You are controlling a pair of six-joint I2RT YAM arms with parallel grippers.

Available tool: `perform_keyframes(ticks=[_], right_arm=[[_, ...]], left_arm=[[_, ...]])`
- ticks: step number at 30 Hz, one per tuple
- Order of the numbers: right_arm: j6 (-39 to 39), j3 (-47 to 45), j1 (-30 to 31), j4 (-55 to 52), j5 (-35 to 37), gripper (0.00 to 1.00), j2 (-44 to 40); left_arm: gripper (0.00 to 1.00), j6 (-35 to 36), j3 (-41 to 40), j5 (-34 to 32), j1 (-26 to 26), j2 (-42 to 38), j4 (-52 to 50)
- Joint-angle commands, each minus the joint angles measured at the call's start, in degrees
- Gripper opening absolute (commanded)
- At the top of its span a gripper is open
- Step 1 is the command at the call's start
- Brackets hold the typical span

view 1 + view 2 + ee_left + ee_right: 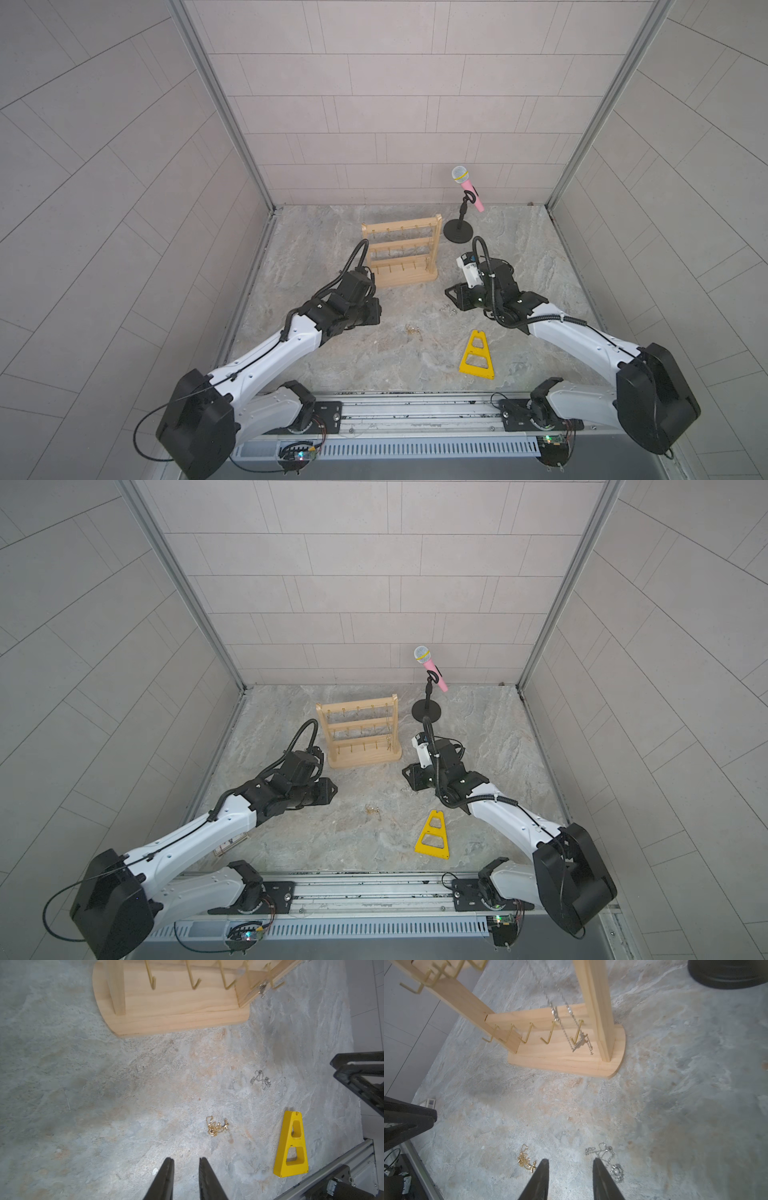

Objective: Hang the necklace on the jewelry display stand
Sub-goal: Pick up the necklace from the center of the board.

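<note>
Toward the back of the grey stone-pattern tabletop (pixel 316 365) stands the pale wooden jewelry display stand (pixel 401 279): upright, two posts, three bars of small gold hooks, flat base. A hanging silver chain necklace (pixel 566 1028) is already on it. It drops from higher up beside the stand's right post, with its pendant level with the end hook of the lowest row.

Two more lie bunched on the tabletop on the robot's side of the stand. The small gold chain necklace (pixel 217 1127) is in front of the stand's middle, well apart from it. The loose silver necklace with a round pendant (pixel 607 1157) is nearer the stand's right end.

The right gripper (pixel 571 1160) hovers between those two, jaws parted and nothing between them. One fingertip overlaps the loose silver necklace in the wrist view; whether they touch cannot be told. The left gripper (pixel 185 1160) sits off the stand's left front corner, jaws slightly apart and empty.

A flat yellow plastic triangular frame (pixel 478 355) lies farther from the stand than the gold chain. A black round-based microphone stand (pixel 458 232) holding a pink microphone (pixel 469 189) is near the stand's right post, behind it. A white module (pixel 467 270) on the right wrist has a blue mark, too small to read.
</note>
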Motion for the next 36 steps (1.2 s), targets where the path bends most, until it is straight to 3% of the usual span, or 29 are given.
perform_keyframes(ticks=[1,8,14,36], right_arm=[[1.3,-1.0,4.8,-0.2,-0.3,0.38,0.8],[1.3,-0.4,14.2,-1.0,5.4,0.38,5.0],[0.7,0.8,18.3,-2.9,7.2,0.41,9.1],[-2.6,10.0,23.1,-6.6,14.1,0.42,25.9]], left_arm=[[0.27,-1.8,-2.3,-0.3,0.1,-0.8,-1.6],[0.28,-3.1,-3.5,1.5,4.5,-1.9,-1.7],[0.29,-2.6,-3.5,2.2,8.5,-4.4,-2.7],[0.3,-1.8,-4.8,3.0,9.9,-7.2,-2.3]])
